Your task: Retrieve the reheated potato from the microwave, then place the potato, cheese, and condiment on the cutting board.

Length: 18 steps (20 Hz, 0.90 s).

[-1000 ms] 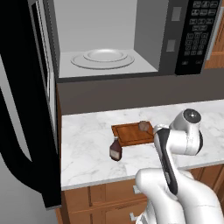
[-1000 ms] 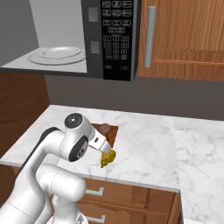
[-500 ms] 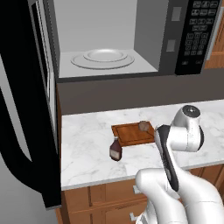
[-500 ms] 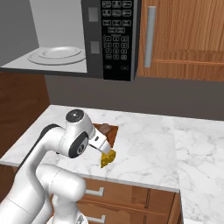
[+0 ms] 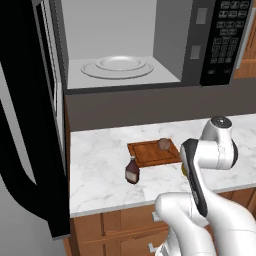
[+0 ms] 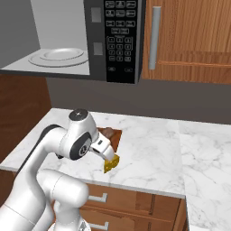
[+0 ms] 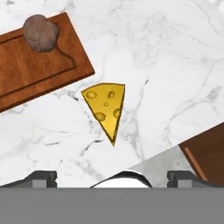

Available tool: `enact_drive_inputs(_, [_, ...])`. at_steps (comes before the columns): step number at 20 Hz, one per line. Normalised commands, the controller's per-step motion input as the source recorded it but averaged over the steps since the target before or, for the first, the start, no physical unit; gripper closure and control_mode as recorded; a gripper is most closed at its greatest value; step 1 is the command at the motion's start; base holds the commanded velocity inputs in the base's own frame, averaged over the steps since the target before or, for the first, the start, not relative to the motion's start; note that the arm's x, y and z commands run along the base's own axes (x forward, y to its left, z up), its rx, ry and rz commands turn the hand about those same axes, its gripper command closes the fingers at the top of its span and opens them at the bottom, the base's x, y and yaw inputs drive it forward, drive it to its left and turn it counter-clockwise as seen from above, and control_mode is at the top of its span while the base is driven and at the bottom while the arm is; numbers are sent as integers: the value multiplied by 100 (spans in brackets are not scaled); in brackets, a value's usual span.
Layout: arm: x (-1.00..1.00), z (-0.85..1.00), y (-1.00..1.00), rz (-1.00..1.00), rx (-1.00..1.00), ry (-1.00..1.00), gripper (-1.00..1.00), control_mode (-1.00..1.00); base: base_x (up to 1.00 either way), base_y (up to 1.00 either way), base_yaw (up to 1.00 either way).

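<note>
**Potato on the board, cheese loose on the desk under a wide-open tool**

The microwave (image 5: 135,55) hangs above the desk with its black door (image 5: 30,125) swung far out to the left; its round turntable (image 5: 117,67) sits under a plate on the light grey floor. Wooden cabinets (image 6: 189,40) flank it on the right. The white marble desk (image 5: 100,175) runs beneath, with wide free surface to the right. The cutting board (image 5: 152,154) lies near the middle, the potato (image 5: 163,144) on its back corner. The condiment (image 5: 132,171) stands upright just off the board's front left corner. The cheese (image 7: 107,107) lies flat on marble beside the board, apart from it. The tool (image 7: 111,177) hovers above the cheese, jaws spread wide, gripping nothing.
</note>
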Motion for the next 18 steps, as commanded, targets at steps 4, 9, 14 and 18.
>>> enact_drive_inputs(4, [-14, -1, 0, 0, 0, 11, -100, -100, 0, 0, 0])
enact_drive_inputs(9, [1, -20, 1, 2, 0, 11, -100, -100, 0, 0, 0])
enact_drive_inputs(14, [14, -15, 3, 6, 0, 3, -100, -100, 0, 0, 0])
enact_drive_inputs(18, [8, -14, 0, 6, 0, 1, -100, -100, 0, 0, 0])
